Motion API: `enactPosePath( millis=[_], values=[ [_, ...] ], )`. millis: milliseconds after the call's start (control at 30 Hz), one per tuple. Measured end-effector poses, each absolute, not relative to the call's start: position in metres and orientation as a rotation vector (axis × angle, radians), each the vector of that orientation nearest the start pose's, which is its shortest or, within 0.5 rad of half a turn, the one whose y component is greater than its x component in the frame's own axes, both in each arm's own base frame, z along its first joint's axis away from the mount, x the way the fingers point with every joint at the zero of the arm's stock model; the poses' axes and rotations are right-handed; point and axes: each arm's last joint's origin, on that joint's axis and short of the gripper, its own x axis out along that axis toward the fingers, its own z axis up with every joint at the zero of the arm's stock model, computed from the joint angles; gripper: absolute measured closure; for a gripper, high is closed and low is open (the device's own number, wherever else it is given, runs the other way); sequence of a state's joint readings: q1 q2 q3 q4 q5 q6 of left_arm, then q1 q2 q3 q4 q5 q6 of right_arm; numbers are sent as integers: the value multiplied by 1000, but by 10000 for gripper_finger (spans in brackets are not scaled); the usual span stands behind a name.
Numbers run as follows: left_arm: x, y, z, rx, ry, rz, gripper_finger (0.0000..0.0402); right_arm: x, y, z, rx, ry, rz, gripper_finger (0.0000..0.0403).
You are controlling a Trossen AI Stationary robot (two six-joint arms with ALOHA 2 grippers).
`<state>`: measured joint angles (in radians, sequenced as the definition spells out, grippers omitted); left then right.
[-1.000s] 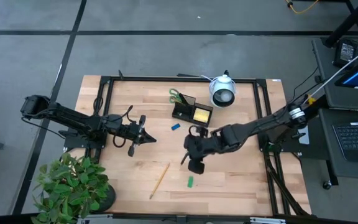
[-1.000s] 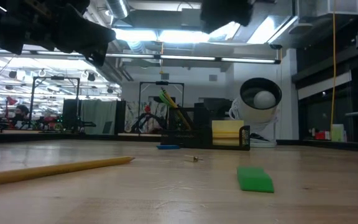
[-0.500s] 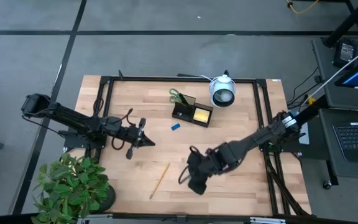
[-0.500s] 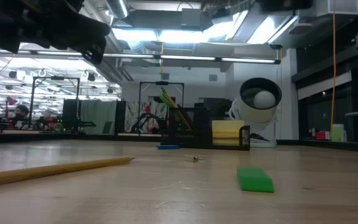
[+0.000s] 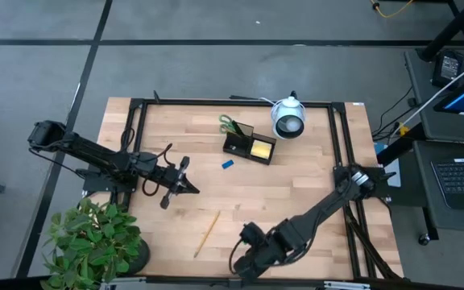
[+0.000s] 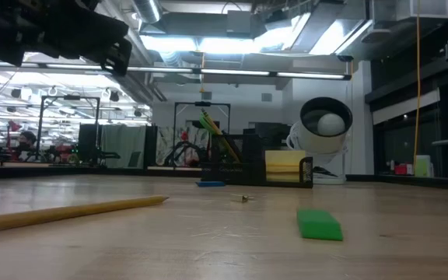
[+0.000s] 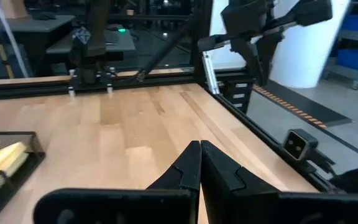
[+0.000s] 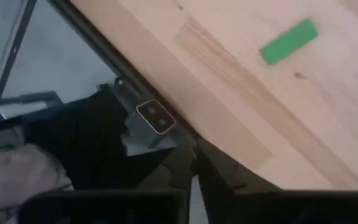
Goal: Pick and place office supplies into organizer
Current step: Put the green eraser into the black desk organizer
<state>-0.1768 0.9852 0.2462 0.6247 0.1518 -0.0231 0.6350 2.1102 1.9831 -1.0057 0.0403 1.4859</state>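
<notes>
Wooden desk inside a black frame, potted plant at its near-left corner. Organizer sits toward the back, yellow sticky-note pad in it, green-handled scissors just behind. Pencil, blue piece and green piece lie loose on the boards. Left hand — fingers pressed together, empty — hovers left of centre. Right hand at the near edge, fingers together, holding nothing.
</notes>
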Motion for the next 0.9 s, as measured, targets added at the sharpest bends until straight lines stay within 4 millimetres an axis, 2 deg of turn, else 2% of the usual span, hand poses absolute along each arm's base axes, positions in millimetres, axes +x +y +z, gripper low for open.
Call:
enactPosePath(
  millis=[100, 200, 300, 567, 733, 900],
  values=[
    [187, -38, 192, -21, 122, -348, 400, 369, 276, 268, 948, 1149, -405, 395],
    [187, -39, 191, 1, 122, -362, 397, 372, 280, 265, 941, 1112, -497, 396],
    [187, -39, 191, 20, 119, -363, 397, 370, 279, 254, 909, 1153, -603, 391],
    [187, -39, 191, 27, 119, -363, 400, 370, 275, 241, 865, 1194, -653, 390],
    [187, -39, 190, 31, 125, -364, 397, 374, 267, 241, 872, 1193, -677, 361],
    [187, -39, 190, 31, 124, -364, 398, 380, 256, 241, 875, 1192, -712, 305]
  ],
)
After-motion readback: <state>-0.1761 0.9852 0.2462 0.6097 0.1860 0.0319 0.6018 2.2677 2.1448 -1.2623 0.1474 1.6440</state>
